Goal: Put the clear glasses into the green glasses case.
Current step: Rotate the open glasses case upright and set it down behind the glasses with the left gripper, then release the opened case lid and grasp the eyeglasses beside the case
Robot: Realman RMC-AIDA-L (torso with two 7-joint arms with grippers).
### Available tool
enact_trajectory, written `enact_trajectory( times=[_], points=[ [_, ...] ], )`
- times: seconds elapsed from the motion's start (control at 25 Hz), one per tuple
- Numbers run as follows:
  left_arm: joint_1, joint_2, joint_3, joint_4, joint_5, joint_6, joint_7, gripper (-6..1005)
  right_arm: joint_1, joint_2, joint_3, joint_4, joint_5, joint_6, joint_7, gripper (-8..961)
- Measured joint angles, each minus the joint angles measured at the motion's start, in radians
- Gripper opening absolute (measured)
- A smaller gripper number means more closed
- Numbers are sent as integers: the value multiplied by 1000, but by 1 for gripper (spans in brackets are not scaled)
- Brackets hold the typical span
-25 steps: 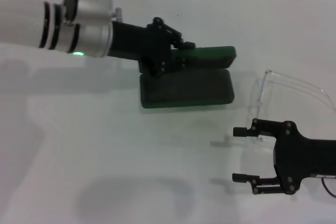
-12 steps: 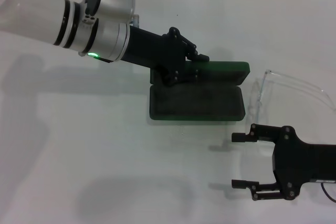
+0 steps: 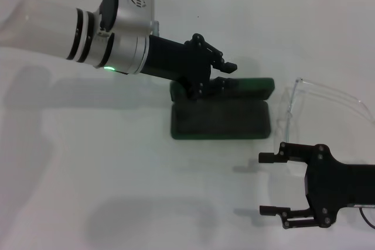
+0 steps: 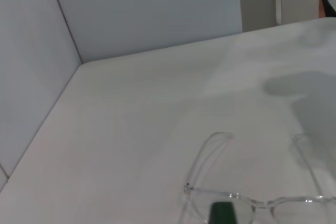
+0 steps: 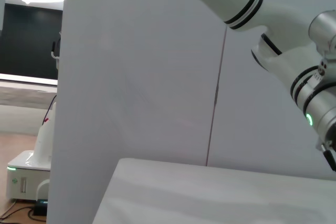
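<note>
Since the earlier frame, the open green glasses case (image 3: 221, 109) has been shifted by the left gripper (image 3: 225, 72), clenched on it. The clear glasses (image 3: 319, 100) lie beside. The right gripper (image 3: 272, 183) is held released nearby.

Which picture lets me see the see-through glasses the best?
The left wrist view: the clear glasses fill its lower part, with the front frame and both thin arms traceable on the white table. The head view shows them only faintly, right of the green glasses case. The right wrist view shows none.
</note>
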Motion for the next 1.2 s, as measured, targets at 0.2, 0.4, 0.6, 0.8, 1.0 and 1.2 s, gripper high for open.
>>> enact_trajectory(
  times=[0.2, 0.4, 0.6, 0.8, 1.0, 1.2],
  points=[
    [2, 0, 0, 11, -8, -33, -2, 231, -7, -2, 1, -1, 0, -5, 3, 710],
    [3, 0, 0, 14, -75, -17, -1, 285, -24, -7, 7, -7, 1, -5, 4, 709],
    [87, 8, 0, 7, -284, 122, 31, 508, -20, -13, 46, -16, 3, -7, 58, 708],
    [303, 4, 0, 41, -560, 268, 180, 603, -1, -33, 74, -132, -21, 10, 299, 707],
    [461, 3, -1, 123, -668, 295, 329, 599, 62, -72, 129, -364, -137, 18, 738, 706],
    [545, 1, -5, 163, -699, 303, 354, 597, 190, -68, 223, -543, -422, 24, 1211, 705]
  ],
)
